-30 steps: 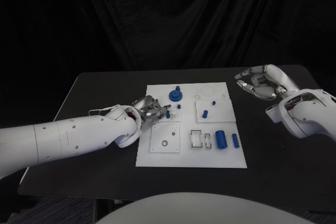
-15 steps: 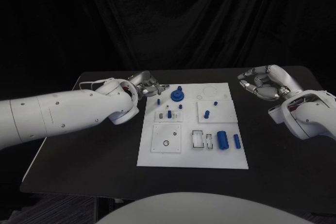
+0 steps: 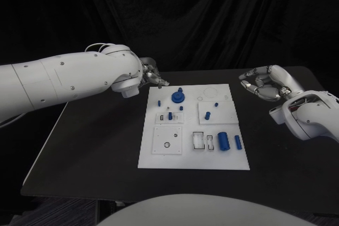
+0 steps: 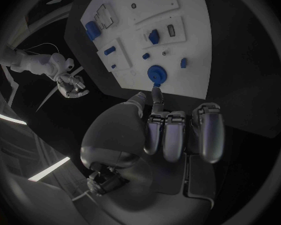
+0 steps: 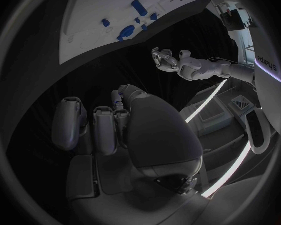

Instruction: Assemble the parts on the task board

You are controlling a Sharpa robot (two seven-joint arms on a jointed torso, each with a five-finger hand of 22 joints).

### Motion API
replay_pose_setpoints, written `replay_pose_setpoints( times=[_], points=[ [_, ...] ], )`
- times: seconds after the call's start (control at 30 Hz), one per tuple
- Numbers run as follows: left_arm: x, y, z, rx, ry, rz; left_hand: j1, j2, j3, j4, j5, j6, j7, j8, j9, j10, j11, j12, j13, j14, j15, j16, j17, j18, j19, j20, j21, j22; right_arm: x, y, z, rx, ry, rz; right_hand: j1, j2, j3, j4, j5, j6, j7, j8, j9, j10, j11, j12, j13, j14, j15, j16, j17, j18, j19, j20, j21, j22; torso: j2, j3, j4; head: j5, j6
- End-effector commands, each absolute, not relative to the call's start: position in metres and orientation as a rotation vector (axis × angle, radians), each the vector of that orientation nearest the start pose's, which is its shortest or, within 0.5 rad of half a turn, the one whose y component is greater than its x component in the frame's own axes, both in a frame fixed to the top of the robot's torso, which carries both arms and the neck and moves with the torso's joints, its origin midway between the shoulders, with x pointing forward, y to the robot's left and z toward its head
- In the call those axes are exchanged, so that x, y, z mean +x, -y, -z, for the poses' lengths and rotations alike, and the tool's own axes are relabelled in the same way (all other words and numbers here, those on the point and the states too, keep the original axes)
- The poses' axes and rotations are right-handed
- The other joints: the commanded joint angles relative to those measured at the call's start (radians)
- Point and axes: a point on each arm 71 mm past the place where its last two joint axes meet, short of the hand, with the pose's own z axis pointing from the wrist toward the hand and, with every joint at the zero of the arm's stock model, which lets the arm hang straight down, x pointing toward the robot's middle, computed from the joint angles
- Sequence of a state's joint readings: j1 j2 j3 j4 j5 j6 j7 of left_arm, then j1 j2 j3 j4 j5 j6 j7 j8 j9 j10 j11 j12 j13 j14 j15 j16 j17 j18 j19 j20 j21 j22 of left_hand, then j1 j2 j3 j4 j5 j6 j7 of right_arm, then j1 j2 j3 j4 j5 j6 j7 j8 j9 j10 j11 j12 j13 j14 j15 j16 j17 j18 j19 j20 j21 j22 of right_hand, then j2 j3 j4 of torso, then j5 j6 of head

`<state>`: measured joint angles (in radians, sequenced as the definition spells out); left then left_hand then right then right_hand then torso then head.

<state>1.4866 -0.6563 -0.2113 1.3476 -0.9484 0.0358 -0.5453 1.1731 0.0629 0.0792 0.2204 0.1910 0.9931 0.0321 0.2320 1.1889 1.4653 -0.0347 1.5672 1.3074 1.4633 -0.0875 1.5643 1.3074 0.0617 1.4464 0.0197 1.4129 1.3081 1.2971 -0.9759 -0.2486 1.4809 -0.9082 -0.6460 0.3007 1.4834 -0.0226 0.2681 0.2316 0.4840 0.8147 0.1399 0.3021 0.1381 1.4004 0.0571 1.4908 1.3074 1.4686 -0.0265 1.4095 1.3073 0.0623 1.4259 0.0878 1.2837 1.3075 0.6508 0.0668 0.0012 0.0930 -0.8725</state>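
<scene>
The white task board [image 3: 194, 152] lies mid-table and carries several blue parts. A round blue part with a post [image 3: 178, 95] stands near its far edge, small pegs [image 3: 170, 116] sit behind the middle, and two blue cylinders [image 3: 223, 140] lie at the near right. My left hand [image 3: 153, 77] hovers above the table just off the board's far left corner, fingers curled in with nothing visible between them. My right hand [image 3: 263, 83] hangs beyond the board's far right side, also curled and holding nothing. From the left wrist, the left hand [image 4: 172, 130] sits in front of the round part [image 4: 157, 75].
The black table [image 3: 92, 138] has bare room on both sides of the board. A recessed white plate with a small ring [image 3: 167, 138] and a slotted block [image 3: 203, 140] are fixed on the board's near half. The board [image 5: 97, 15] and the left hand [image 5: 168, 59] appear in the right wrist view.
My left hand has left the small pegs on the board's middle left, risen, and drawn back to the far left corner. The right hand has stayed put.
</scene>
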Motion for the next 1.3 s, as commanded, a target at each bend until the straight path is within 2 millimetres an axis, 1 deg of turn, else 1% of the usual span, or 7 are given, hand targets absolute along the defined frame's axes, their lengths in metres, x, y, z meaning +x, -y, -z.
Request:
replay_pose_setpoints(
  times=[0.03,0.13,0.43,0.63,0.77,0.83,1.3],
  points=[
    [0.535,-0.177,0.156,-0.133,-2.391,0.304,0.002,0.004,0.003,0.006,-0.019,0.0,0.001,-0.011,-0.013,0.105,-0.002,0.004,0.263,0.108,-0.001,0.007,0.263,-0.01,-0.002,0.004,-0.003,0.12,0.478,0.289,0.187,0.228,-1.409,-0.818,-0.003,-0.007,0.007,0.0,0.007,0.005,0.001,-0.005,-0.002,0.0,-0.001,-0.003,0.078,0.055,0.008,0.004,0.131,0.014,0.004,-0.001,0.0,0.085,0.0,0.0011,0.0004,-0.001,0.0],
    [0.54,-0.171,0.157,-0.09,-2.433,0.275,-0.011,0.002,-0.003,0.012,-0.044,0.007,0.006,-0.031,-0.041,0.105,0.002,0.004,0.263,0.108,0.002,0.007,0.263,-0.009,-0.005,0.008,-0.008,0.119,0.478,0.288,0.187,0.228,-1.41,-0.819,-0.003,-0.006,0.008,-0.001,0.008,0.005,0.001,-0.005,-0.002,0.0,-0.001,-0.003,0.079,0.056,0.008,0.004,0.131,0.014,0.005,-0.001,0.001,0.086,0.001,0.0022,-0.0022,0.003,0.0],
    [0.549,-0.154,0.159,-0.021,-2.494,0.224,-0.033,0.001,-0.021,0.018,-0.058,0.025,0.018,-0.102,-0.133,0.105,0.012,0.004,0.263,0.108,0.012,0.007,0.263,-0.006,-0.013,0.017,-0.021,0.113,0.478,0.284,0.187,0.222,-1.412,-0.829,-0.003,-0.006,0.008,-0.001,0.009,0.005,0.001,-0.005,-0.002,0.001,-0.002,-0.002,0.08,0.056,0.007,0.005,0.131,0.014,0.005,-0.001,0.0,0.086,0.01,-0.0049,-0.0051,0.013,0.0],
    [0.55,-0.147,0.163,-0.005,-2.511,0.216,-0.039,0.0,-0.027,0.019,-0.061,0.031,0.02,-0.113,-0.151,0.105,0.014,0.004,0.263,0.108,0.013,0.007,0.263,-0.005,-0.016,0.019,-0.025,0.111,0.477,0.284,0.187,0.222,-1.413,-0.831,-0.003,-0.006,0.008,-0.001,0.009,0.005,0.001,-0.005,-0.002,0.001,-0.002,-0.002,0.08,0.056,0.007,0.005,0.131,0.014,0.005,-0.001,0.0,0.086,0.012,-0.0051,-0.0062,0.009,0.0],
    [0.551,-0.145,0.168,0.0,-2.523,0.206,-0.063,-0.002,-0.046,0.03,-0.087,0.043,0.022,-0.126,-0.174,0.105,0.017,0.004,0.263,0.108,0.016,0.007,0.263,-0.003,-0.019,0.021,-0.031,0.109,0.477,0.284,0.187,0.224,-1.414,-0.829,-0.003,-0.006,0.008,-0.001,0.009,0.005,0.001,-0.005,-0.002,0.001,-0.002,-0.002,0.08,0.056,0.007,0.005,0.131,0.014,0.005,-0.001,0.0,0.086,0.013,-0.0043,-0.0067,0.012,0.0],
    [0.551,-0.145,0.171,0.001,-2.527,0.199,-0.064,-0.002,-0.047,0.03,-0.087,0.043,0.022,-0.127,-0.175,0.105,0.017,0.004,0.263,0.108,0.016,0.007,0.263,-0.003,-0.02,0.021,-0.032,0.108,0.477,0.284,0.187,0.224,-1.414,-0.83,-0.003,-0.006,0.008,-0.001,0.009,0.005,0.001,-0.005,-0.002,0.001,-0.002,-0.002,0.08,0.056,0.007,0.005,0.131,0.014,0.005,-0.001,0.0,0.086,0.011,-0.0009,-0.0094,0.016,0.0],
    [0.547,-0.144,0.194,-0.006,-2.563,0.189,-0.055,0.004,-0.045,0.018,-0.077,0.045,0.023,-0.137,-0.189,0.105,0.017,0.004,0.263,0.108,0.017,0.007,0.263,0.0,-0.028,0.022,-0.043,0.101,0.477,0.283,0.187,0.224,-1.416,-0.833,-0.003,-0.006,0.01,-0.002,0.011,0.005,0.001,-0.005,-0.002,0.001,-0.002,-0.003,0.079,0.056,0.007,0.005,0.131,0.014,0.005,-0.001,0.001,0.086,0.015,-0.0023,-0.013,0.023,0.0]
  ],
)
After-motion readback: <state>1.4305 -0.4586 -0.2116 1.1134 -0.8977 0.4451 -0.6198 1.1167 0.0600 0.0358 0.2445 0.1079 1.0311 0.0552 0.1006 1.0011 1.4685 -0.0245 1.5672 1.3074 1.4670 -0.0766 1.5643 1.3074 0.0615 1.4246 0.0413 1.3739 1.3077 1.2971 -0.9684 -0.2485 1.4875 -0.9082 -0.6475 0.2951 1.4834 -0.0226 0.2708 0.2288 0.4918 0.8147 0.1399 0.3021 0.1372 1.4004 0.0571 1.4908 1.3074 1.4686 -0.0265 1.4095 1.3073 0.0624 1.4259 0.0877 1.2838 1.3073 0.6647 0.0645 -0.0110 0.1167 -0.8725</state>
